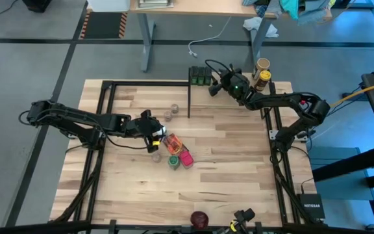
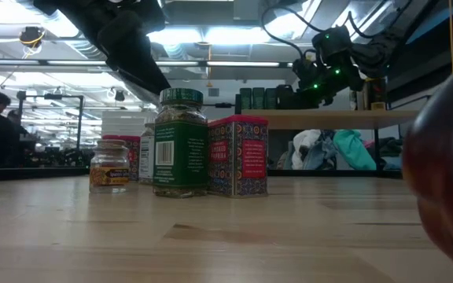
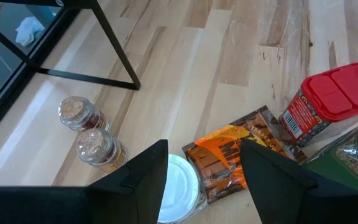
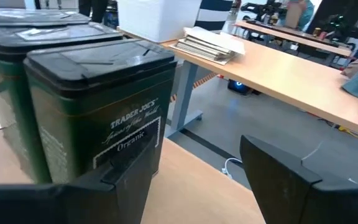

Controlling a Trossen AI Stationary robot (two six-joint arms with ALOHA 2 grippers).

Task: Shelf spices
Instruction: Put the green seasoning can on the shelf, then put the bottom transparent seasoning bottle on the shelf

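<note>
A cluster of spices lies mid-table: a white-capped bottle (image 3: 180, 186), an orange flat packet (image 3: 229, 158), a red-lidded tin (image 3: 328, 99) and a green-lidded jar (image 2: 179, 141). My left gripper (image 3: 204, 149) hangs open above the white-capped bottle and the packet. Two small jars (image 3: 89, 130) stand apart near a black frame post. Dark green tins (image 4: 92, 106) stand in a row on the shelf (image 2: 329, 118) at the table's far side. My right gripper (image 4: 191, 155) is open and nearly level beside them, with nothing between its fingers. My right gripper has one finger (image 4: 117, 180) close in front of the nearest dark tin's lower front (image 4: 129, 134). I cannot tell whether it touches the tin. The tin stands upright on the shelf, outside the gap between the fingers.
A tan-lidded jar and a yellow-lidded jar stand at the shelf's far right end. A dark red round object (image 1: 200, 219) lies at the table's near edge. Black frame bars (image 1: 141, 82) run along the far left. Bare planks (image 1: 232, 162) lie right of the cluster.
</note>
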